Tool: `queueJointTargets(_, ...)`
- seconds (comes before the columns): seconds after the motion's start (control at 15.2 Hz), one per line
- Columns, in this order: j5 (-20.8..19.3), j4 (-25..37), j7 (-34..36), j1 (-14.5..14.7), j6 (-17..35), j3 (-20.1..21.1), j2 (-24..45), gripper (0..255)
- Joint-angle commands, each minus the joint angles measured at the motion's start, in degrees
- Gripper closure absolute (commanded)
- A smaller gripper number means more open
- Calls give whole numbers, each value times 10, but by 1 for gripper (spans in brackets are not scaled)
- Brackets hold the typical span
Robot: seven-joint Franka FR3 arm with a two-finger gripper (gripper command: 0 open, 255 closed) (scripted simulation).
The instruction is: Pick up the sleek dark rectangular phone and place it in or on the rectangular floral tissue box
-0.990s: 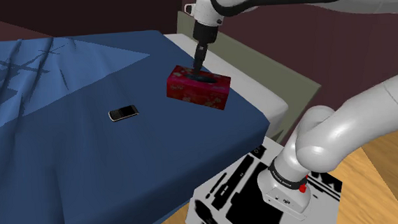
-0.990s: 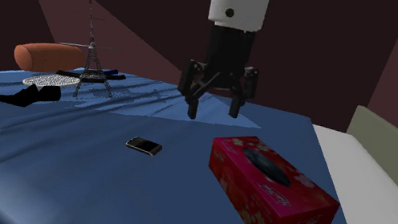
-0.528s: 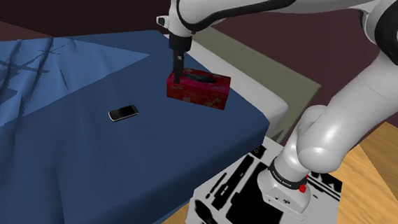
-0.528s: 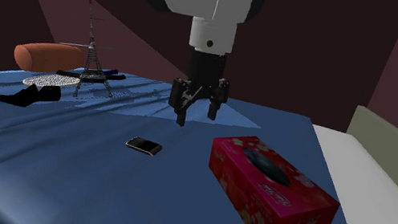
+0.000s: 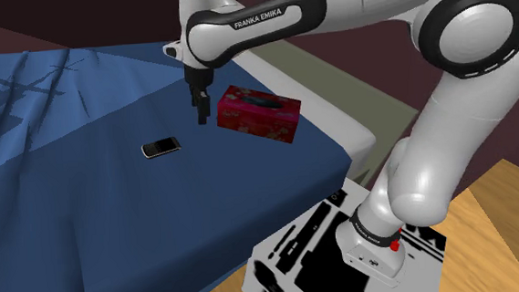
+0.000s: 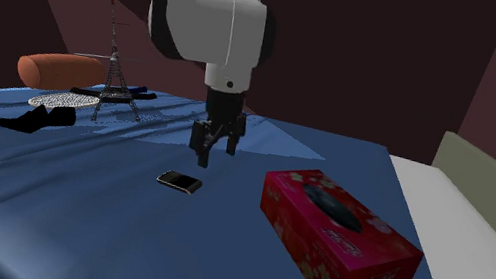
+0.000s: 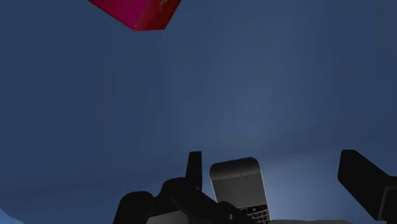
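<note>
The dark phone point(image 5: 161, 147) lies flat on the blue bedcover point(image 5: 87, 204), apart from the red floral tissue box point(image 5: 259, 113) that stands near the cover's edge. My gripper point(image 5: 201, 109) hangs open and empty above the cover, between the box and the phone. In the second exterior view the gripper point(image 6: 206, 152) hovers just behind the phone point(image 6: 179, 181), with the box point(image 6: 337, 240) off to that view's right. In the wrist view the phone point(image 7: 238, 184) lies close by the nearer finger point(image 7: 194, 168), and a corner of the box point(image 7: 137, 13) shows farther off.
A wire tower model point(image 6: 114, 63), an orange bolster point(image 6: 59, 70), a mesh piece point(image 6: 65, 99) and a black cloth point(image 6: 27, 119) sit at the bed's far side. A white mattress edge point(image 6: 485, 230) runs beside the box. My stand point(image 5: 346, 255) rests on wooden floor point(image 5: 499, 228).
The arm has swung from above the tissue box across the cover toward the phone and come lower. The fingers stayed apart. Phone and box have not moved.
</note>
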Motion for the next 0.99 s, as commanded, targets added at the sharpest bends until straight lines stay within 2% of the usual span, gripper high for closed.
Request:
queueJointTargets(0.0,-7,29,-26,6,9,7,38,0)
queueJointTargets(0.53,-46,148,-112,40,32,38,181,0)
queueJointTargets(0.92,-50,138,-110,41,62,37,201,0)
